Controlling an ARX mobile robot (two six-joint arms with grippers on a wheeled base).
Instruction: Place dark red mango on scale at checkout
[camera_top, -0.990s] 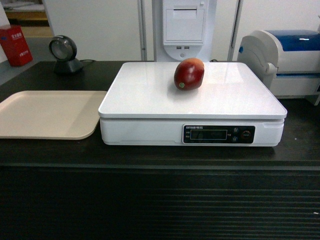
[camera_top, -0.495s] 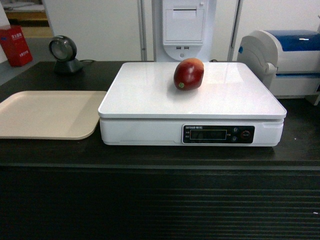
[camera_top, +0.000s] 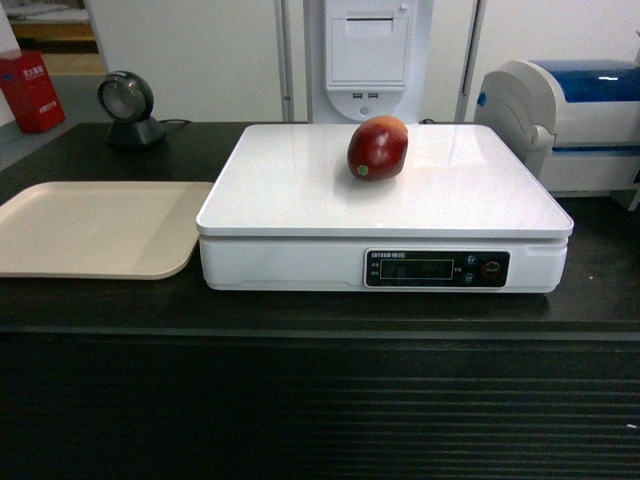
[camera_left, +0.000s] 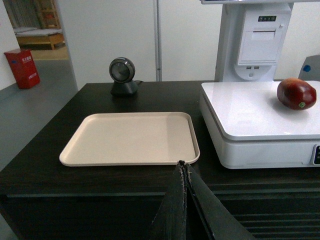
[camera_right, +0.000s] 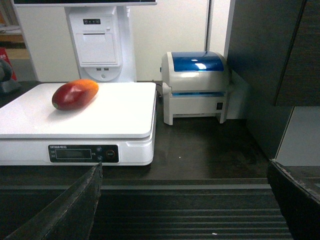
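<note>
The bench (camera_top: 90, 300) is a long dark counter with a ribbed front. It carries, from large to small, the scale (camera_top: 385, 215), a beige tray (camera_top: 95, 228) just left of the scale, a white-and-blue printer (camera_top: 570, 120) to its right, and a round scanner (camera_top: 130, 108) at the back left.

The mango (camera_top: 378, 148) lies on its side on the white platform, toward the rear and near the middle, apart from every edge. Nothing touches it. Judged from this layout, the placement is done and only the retreat remains.

Left gripper (camera_left: 184, 172): fingers pressed together, empty, low in front of the bench edge below the tray. Right gripper (camera_right: 185, 200): fingers spread wide, empty, low in front of the bench and well clear of the scale.

To finish the step well:
- Keep both arms off the platform so the reading is not disturbed.
- Draw the arms back and down, away from the bench front, not across the scale.
- Avoid jolting the bench; the oval fruit could roll on the glossy top.
- Whether the display (camera_top: 420, 268) shows a reading cannot be read here.
</note>
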